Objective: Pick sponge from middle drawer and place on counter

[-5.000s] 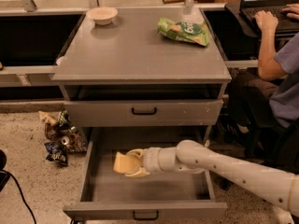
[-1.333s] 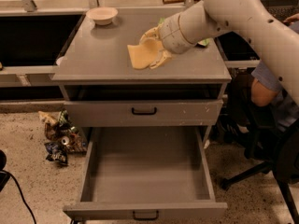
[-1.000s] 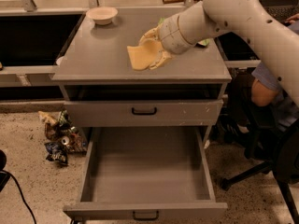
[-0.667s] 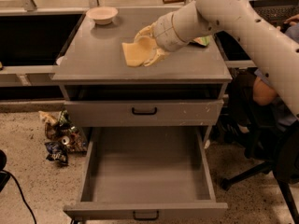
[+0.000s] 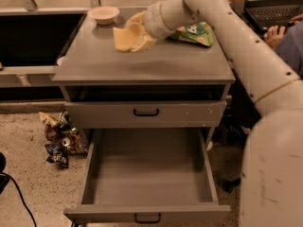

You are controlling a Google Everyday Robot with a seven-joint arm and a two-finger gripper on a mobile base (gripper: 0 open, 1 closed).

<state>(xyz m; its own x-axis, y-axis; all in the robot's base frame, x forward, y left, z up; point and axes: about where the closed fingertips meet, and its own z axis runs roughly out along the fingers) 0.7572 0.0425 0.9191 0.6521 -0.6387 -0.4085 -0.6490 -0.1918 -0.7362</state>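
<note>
My gripper (image 5: 137, 32) is over the grey counter (image 5: 142, 63), left of its middle, shut on the pale yellow sponge (image 5: 124, 39). The sponge hangs folded from the gripper, close above the counter top; I cannot tell whether it touches. The middle drawer (image 5: 149, 174) is pulled wide open below, with nothing lying in it. Its small black handle (image 5: 147, 218) shows at the bottom edge. My white arm runs from the right side up over the counter.
A cream bowl (image 5: 103, 14) stands at the counter's back left. A green snack bag (image 5: 195, 33) lies at the back right, partly behind my arm. The upper drawer (image 5: 146, 112) is shut. Wrappers (image 5: 59, 138) litter the floor on the left. A person (image 5: 284, 37) sits at the right.
The sponge left the open middle drawer in my gripper and now hangs over the counter. In the last second my gripper drifted left and toward the back with it.
</note>
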